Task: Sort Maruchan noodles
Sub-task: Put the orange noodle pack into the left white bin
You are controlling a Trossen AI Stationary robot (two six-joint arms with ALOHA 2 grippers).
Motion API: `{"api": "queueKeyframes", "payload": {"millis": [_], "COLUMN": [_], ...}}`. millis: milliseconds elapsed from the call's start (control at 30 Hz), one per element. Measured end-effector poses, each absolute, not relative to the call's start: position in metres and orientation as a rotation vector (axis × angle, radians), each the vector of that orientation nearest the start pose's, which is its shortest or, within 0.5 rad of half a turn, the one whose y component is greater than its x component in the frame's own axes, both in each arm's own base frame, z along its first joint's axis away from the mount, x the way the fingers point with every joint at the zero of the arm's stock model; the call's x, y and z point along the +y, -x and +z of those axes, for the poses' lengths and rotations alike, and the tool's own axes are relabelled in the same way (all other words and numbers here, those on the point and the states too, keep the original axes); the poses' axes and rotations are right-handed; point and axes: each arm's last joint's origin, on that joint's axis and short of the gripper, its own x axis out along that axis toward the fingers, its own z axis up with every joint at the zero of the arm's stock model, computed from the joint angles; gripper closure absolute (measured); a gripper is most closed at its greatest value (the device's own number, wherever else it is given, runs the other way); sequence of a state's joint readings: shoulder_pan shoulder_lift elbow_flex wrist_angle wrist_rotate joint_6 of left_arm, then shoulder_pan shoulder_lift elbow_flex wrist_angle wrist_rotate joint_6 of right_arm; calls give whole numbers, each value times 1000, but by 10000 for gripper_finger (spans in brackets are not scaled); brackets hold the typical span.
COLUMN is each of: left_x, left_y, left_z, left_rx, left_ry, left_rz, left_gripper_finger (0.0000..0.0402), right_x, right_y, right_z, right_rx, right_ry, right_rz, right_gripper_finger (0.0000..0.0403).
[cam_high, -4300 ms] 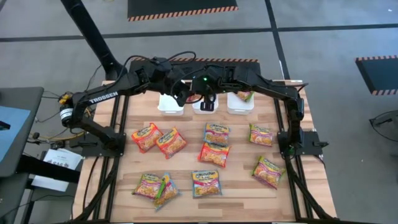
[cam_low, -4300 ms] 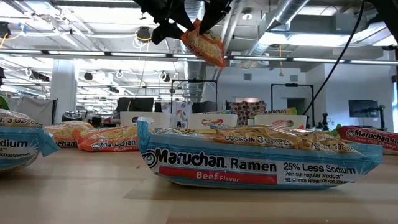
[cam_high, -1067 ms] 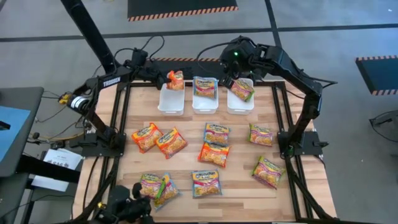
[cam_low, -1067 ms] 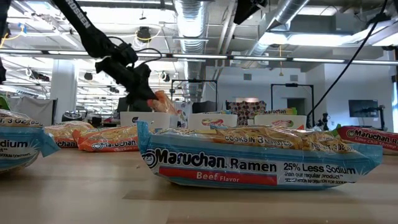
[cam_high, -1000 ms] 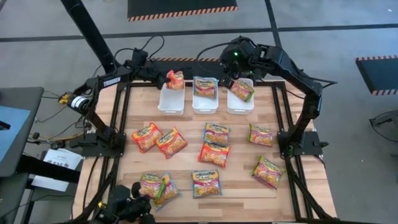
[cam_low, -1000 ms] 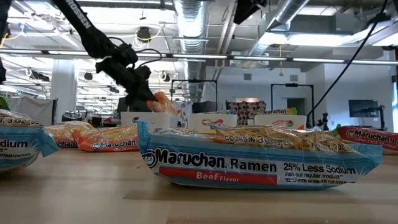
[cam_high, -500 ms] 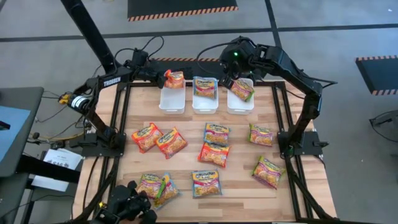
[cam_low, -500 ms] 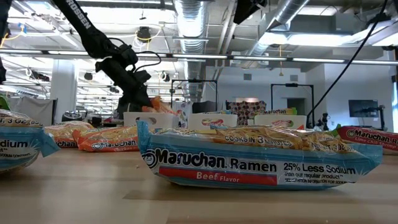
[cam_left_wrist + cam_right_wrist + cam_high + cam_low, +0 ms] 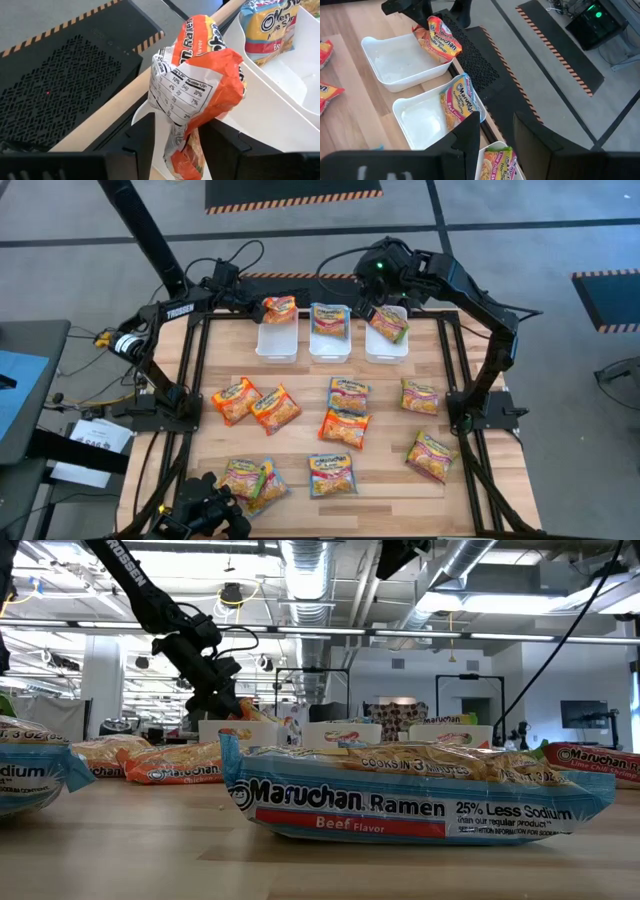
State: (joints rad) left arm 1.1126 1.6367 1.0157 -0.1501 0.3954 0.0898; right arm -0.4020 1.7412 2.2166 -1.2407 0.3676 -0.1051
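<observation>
Three white bins [image 9: 276, 352] stand in a row at the table's far edge. An orange Maruchan packet [image 9: 279, 308] sits at the left bin's far end [image 9: 433, 61], leaning up over the rim. My left gripper [image 9: 260, 304] stands open, level with the packet, its fingers [image 9: 143, 142] on either side of the packet's lower end [image 9: 182, 150]. The middle bin holds a blue-red packet [image 9: 329, 320] and the right bin a green-pink one [image 9: 390, 323]. My right gripper [image 9: 374, 288] hangs open and holding nothing above the right bin. My left gripper comes at the orange packet slanting down from the table's far left. Its fingers flank the crumpled lower end [image 9: 186, 142]. Whether a finger still touches the packet I cannot tell. The packet's lower part rests inside the left bin.
Several loose packets lie on the wooden table: orange ones [image 9: 236, 400] at the left, others in the middle [image 9: 343, 427] and at the right [image 9: 430, 455]. A beef packet [image 9: 420, 795] lies close to the low camera. A dark device [image 9: 205, 515] sits at the near left edge.
My left gripper has moved across and down to the left bin's far end. The orange packet has sunk lower toward the bin and has turned its printed face more upward. My right gripper has risen, moved aside and opened.
</observation>
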Motion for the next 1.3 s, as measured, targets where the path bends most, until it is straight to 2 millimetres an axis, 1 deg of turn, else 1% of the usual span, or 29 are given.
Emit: {"api": "queueKeyframes", "payload": {"millis": [167, 267, 333, 500, 633, 833, 1000, 1167, 1300], "left_x": [299, 298, 298, 300, 303, 304, 302, 305, 313], "left_y": [-159, -159, -159, -163, -167, -167, -165, -158, -151], "left_z": [210, 215, 215, 205, 199, 188, 186, 186, 194], "left_rx": [578, 561, 564, 562, 551, 582, 602, 598, 567], "left_ry": [497, 485, 486, 554, 576, 643, 660, 685, 706], "left_rz": [655, 656, 663, 659, 655, 654, 653, 674, 661], "left_gripper_finger": [263, 264, 264, 264, 264, 264, 264, 264, 264], "right_x": [-136, -136, -137, -138, -138, -138, -138, -138, -138], "right_y": [-294, -294, -294, -297, -298, -298, -298, -298, -298], "right_z": [463, 464, 464, 467, 468, 468, 469, 469, 469], "right_rx": [821, 819, 808, 764, 749, 748, 746, 739, 735], "right_ry": [81, 81, 81, 82, 82, 82, 80, 64, 52], "right_rz": [-689, -690, -691, -698, -700, -700, -701, -708, -712], "right_gripper_finger": [262, 262, 262, 262, 262, 262, 262, 262, 262]}}
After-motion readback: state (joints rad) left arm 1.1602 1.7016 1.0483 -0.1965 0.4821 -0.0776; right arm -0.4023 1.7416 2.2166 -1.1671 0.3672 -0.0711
